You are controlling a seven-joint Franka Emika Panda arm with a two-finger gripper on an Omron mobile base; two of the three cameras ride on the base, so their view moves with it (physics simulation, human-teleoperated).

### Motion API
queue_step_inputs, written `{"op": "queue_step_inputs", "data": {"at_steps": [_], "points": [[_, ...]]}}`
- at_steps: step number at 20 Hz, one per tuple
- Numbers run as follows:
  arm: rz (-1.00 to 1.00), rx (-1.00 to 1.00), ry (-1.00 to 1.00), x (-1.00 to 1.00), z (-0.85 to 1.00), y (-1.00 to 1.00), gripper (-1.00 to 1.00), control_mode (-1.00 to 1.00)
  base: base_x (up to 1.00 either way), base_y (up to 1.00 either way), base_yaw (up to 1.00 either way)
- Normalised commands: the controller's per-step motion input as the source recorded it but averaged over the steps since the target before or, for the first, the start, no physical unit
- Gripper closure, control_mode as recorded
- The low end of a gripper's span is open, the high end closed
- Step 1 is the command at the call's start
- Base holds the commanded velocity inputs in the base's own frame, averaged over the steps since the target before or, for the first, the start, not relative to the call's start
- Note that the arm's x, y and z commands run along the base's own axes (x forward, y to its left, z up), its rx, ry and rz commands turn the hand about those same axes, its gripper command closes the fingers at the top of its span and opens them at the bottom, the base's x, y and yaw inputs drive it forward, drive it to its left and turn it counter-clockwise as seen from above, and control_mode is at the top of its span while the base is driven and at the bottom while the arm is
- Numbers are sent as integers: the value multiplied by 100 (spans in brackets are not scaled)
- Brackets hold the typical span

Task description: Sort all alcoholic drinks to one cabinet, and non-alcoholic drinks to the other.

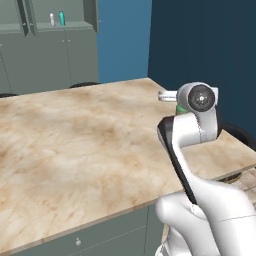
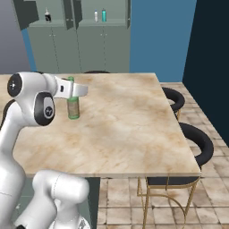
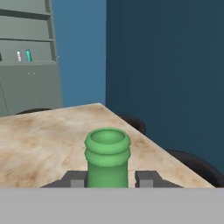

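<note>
The green glass bottle (image 2: 73, 106) stands upright on the marble counter (image 2: 129, 125), well in from the edge closest to the robot. The gripper (image 3: 107, 178) is at its neck: in the hand view the two dark fingertips (image 3: 148, 178) sit on either side of the green neck, just below the flared mouth, with a gap visible between pad and glass. The jaws are not yet closed on the bottle. In the right base view its base looks to be resting on the counter, so I judge that the grip is not yet made and the lift not yet begun.

The neck hold is sensible. It is the narrowest part of the bottle, and the lip above the pads should stop the bottle slipping down once it is raised.

Across the room, the grey cabinets (image 2: 74, 36) have open upper shelves. The white bottle (image 2: 95, 16) and the teal bottle (image 2: 104, 15) stand side by side in one compartment, which keeps the soft drinks together. The black-labelled bottle (image 2: 48, 17) stands alone in the compartment next to it, to the left in the right base view. As the green bottle is also alcohol, I judge that compartment to be its proper place.

Risk: a tall bottle held high may swing on the drive across.
</note>
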Motion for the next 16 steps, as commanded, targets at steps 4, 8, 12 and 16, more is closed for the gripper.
{"op": "queue_step_inputs", "data": {"at_steps": [4, 8, 12, 16], "points": [[-3, 0, -1, -23, 13, 0, 100, -100, 0, 0, 0], [0, 0, 0, 0, 0, 0, 100, -100, 0, 0, 0], [0, 0, -2, -3, 0, 0, 100, 100, -36, -18, -4], [0, 0, 0, 0, 0, 0, 100, 100, -32, -37, -8]]}}
